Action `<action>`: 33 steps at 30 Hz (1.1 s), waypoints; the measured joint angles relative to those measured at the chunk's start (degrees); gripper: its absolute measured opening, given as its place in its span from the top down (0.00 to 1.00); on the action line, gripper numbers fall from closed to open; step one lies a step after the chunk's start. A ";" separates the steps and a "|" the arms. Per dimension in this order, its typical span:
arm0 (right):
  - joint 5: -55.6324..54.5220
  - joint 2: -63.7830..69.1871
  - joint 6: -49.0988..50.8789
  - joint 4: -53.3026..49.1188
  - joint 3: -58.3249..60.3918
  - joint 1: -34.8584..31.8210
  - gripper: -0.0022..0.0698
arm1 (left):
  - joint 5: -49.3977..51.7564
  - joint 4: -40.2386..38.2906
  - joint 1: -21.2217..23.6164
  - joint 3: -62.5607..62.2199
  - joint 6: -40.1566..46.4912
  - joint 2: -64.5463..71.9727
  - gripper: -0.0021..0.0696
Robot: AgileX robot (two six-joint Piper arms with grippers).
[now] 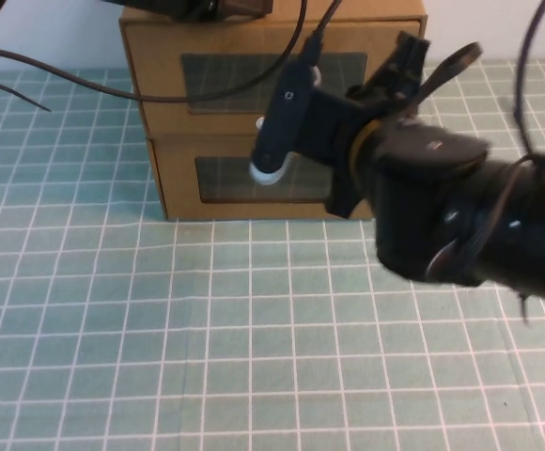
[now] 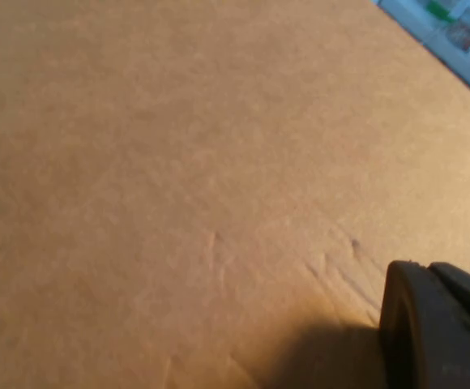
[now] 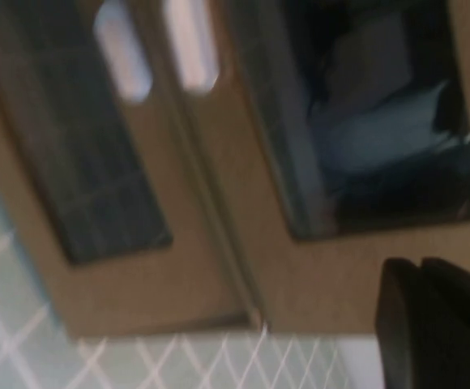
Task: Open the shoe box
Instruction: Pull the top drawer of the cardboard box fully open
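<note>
The right claw [image 1: 407, 49], closed, is hovering by the right front edge of the upper box [image 1: 160, 75]. The left claw [image 2: 433, 324], state unclear, is hanging close over its top. That box is sitting on a lower box [image 1: 183, 193], far-centre on the worktop [image 1: 160, 357].

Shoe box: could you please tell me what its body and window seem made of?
Shoe box: matte brown cardboard, fibrous look. Window: probably glossy clear plastic; it reflects. Left gripper sits over its top; right gripper, shut, faces its front.

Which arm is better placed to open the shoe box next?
Probably right. The right gripper, fingers shut, faces the shoe box front with its white pulls; the left gripper sits over the plain cardboard top.
</note>
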 joint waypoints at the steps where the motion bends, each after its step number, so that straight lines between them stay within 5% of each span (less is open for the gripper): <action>1: -0.41 0.98 4.00 -3.58 0.00 0.24 0.99 | 0.13 1.49 -0.16 -0.13 -1.07 -0.11 0.98; 10: -4.43 8.81 16.56 -18.74 -0.13 0.64 0.94 | -0.45 9.55 -1.66 -0.85 -5.31 -0.77 0.98; 22: -8.09 11.70 17.05 -19.67 -0.74 0.76 0.55 | -1.68 5.70 -1.66 -0.85 -4.73 -0.54 0.98; 33: -8.30 14.07 17.05 -19.67 -5.71 0.64 0.52 | -2.54 3.04 -1.35 -0.41 -3.31 -0.32 0.98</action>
